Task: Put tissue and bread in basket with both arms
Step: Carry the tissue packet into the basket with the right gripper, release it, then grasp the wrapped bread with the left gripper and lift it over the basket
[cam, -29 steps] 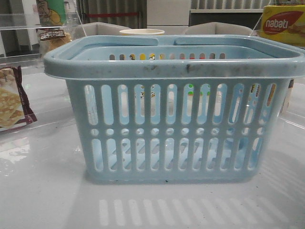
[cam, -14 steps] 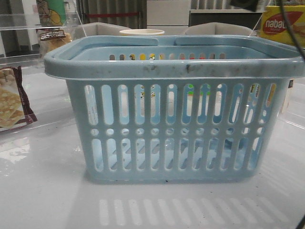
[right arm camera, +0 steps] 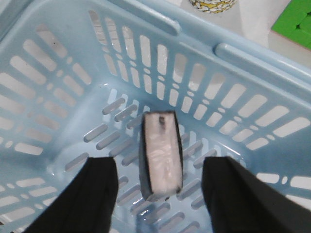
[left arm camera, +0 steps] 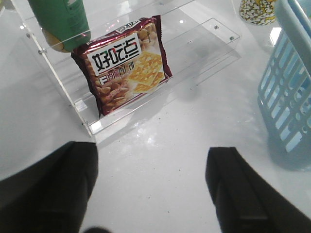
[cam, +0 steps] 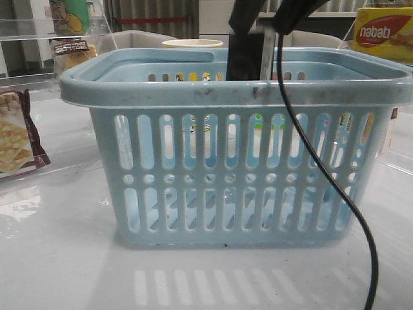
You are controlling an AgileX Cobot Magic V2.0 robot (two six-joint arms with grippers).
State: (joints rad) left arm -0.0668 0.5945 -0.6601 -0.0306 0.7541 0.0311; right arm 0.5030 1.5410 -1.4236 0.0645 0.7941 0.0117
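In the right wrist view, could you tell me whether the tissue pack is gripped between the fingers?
No, the tissue is in the basket, apart from both spread fingers of the right gripper.

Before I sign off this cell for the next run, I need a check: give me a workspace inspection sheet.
Surface: glossy white table, small dark specks.
Job's things: tissue inside the pale blue basket, touching neither finger; bread outside it, on the clear shelf.
Clutter: cracker packet, green container, Nabati box, cream-rimmed cup.
Hands: left hand open over bare table; right hand open over the basket.
Cables: black cable hangs across the basket's front.
Surroundings: grey chair backs beyond the table.
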